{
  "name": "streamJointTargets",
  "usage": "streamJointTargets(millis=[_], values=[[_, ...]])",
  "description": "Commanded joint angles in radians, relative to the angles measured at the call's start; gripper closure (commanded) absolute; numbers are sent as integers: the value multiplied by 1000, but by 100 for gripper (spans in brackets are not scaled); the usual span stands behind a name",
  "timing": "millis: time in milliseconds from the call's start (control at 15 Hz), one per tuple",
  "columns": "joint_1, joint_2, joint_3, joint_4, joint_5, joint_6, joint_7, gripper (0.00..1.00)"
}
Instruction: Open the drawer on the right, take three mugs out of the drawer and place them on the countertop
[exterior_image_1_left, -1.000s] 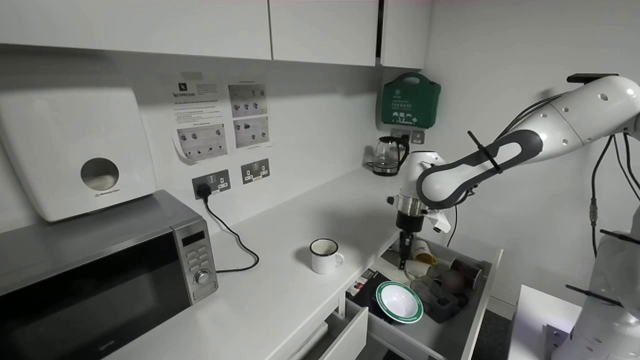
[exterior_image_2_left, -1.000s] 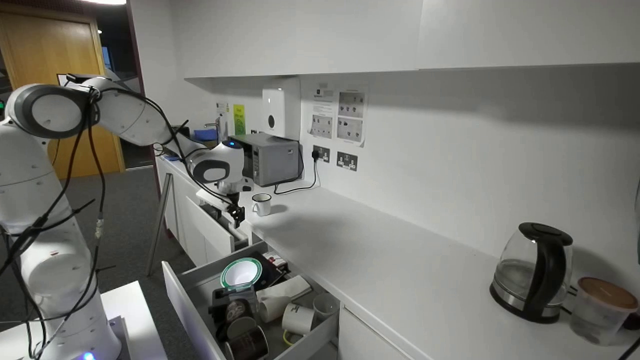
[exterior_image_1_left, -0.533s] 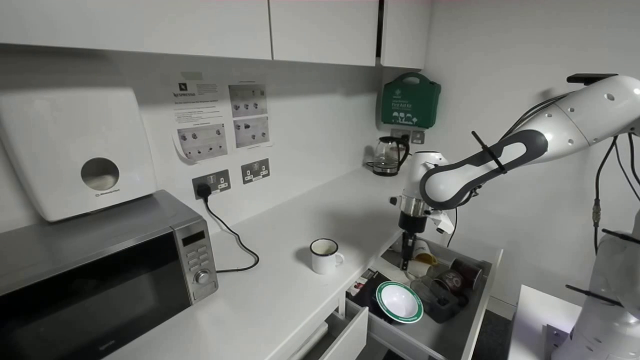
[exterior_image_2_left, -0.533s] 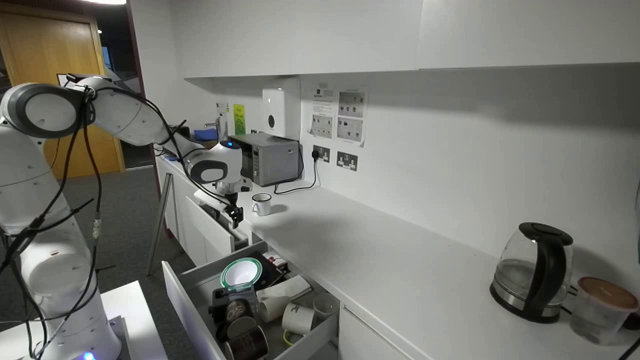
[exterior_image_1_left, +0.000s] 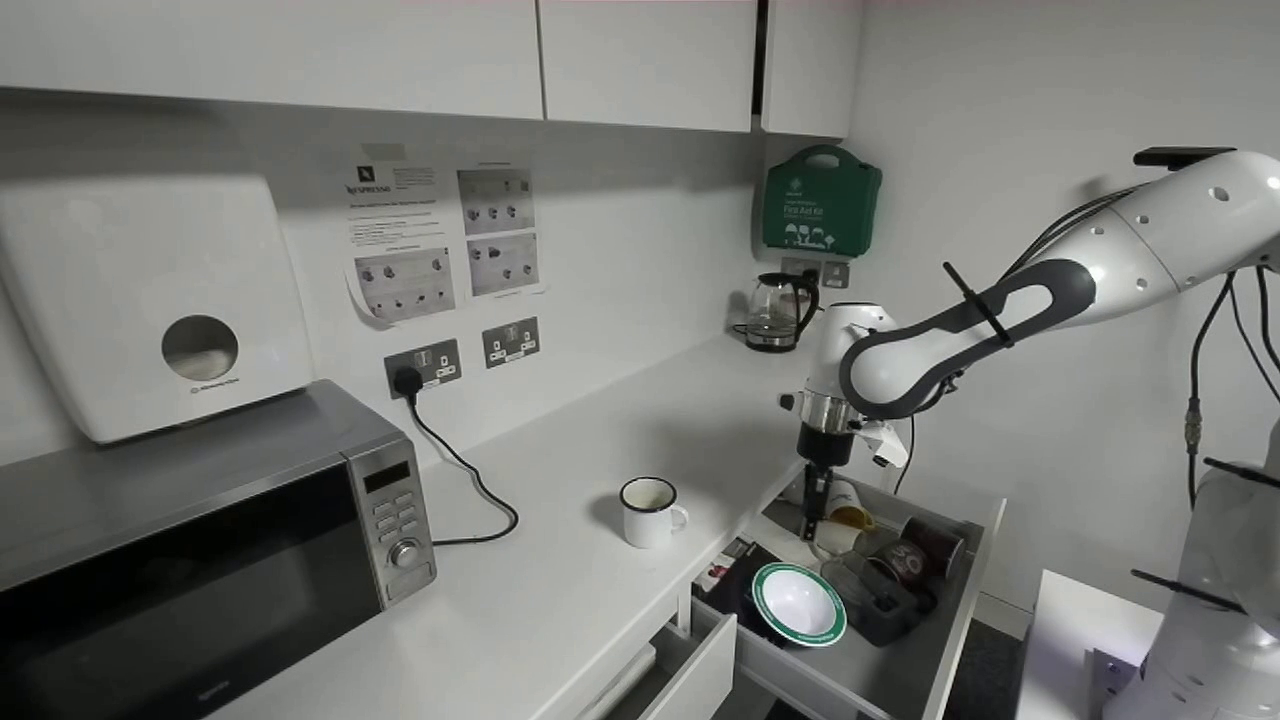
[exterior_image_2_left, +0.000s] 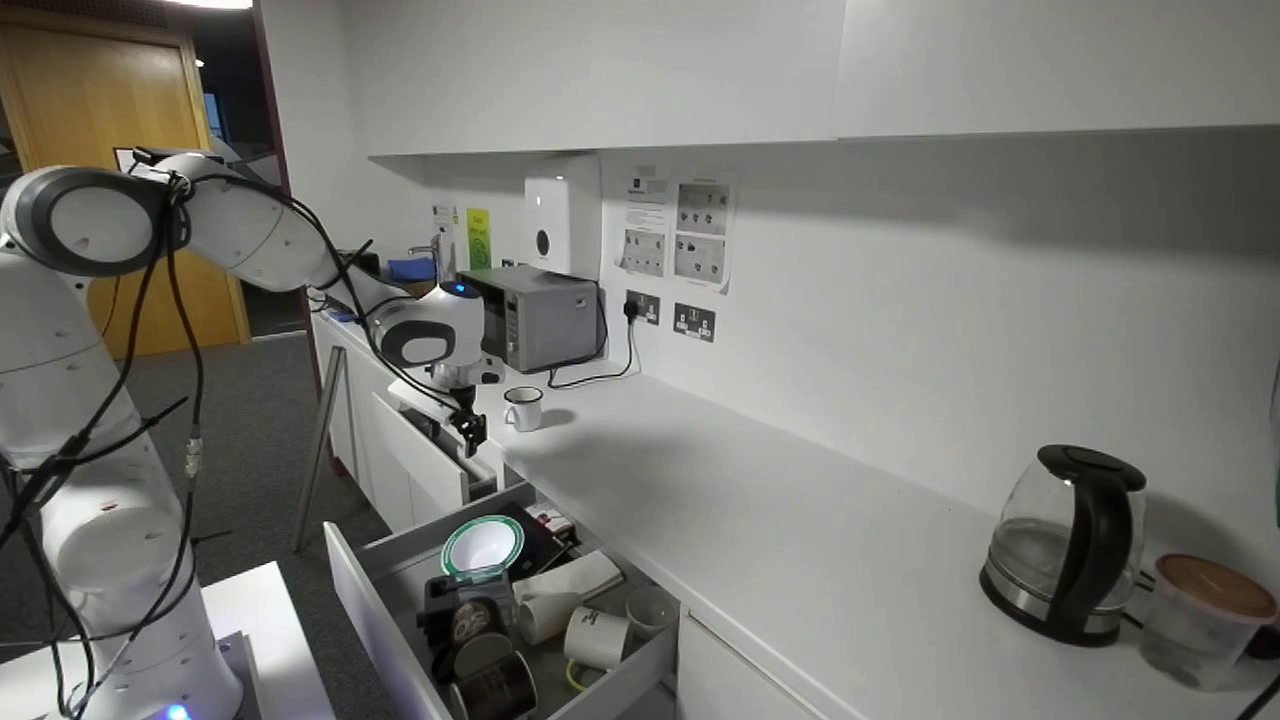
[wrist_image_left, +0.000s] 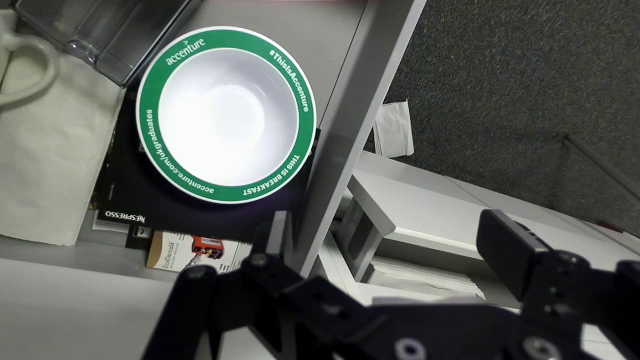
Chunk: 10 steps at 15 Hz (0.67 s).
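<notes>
The large drawer stands open; its front also shows in an exterior view. Inside lie a white mug, a white mug with yellow inside, a dark logo mug, a dark mug and a glass. In the wrist view only a white mug's handle shows, at the left edge. A white mug with a black rim stands upright on the countertop. My gripper is open and empty, raised near the countertop edge by the drawer's side wall.
A green-rimmed bowl and a black box lie in the drawer. A smaller drawer with paper is open beside it. A microwave, kettle and lidded tub stand on the countertop. Cupboards hang above.
Over the first half second my arm shifts slightly, drawing back a little toward its base. Since then it has stayed still. The mugs and drawer have not moved.
</notes>
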Motion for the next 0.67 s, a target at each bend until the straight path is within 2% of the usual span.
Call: streamJointTargets(millis=[0,600], values=[[14,5,-17,4,1,-3,-5,0],[-6,39,-52,21,10,-2,-35,0]])
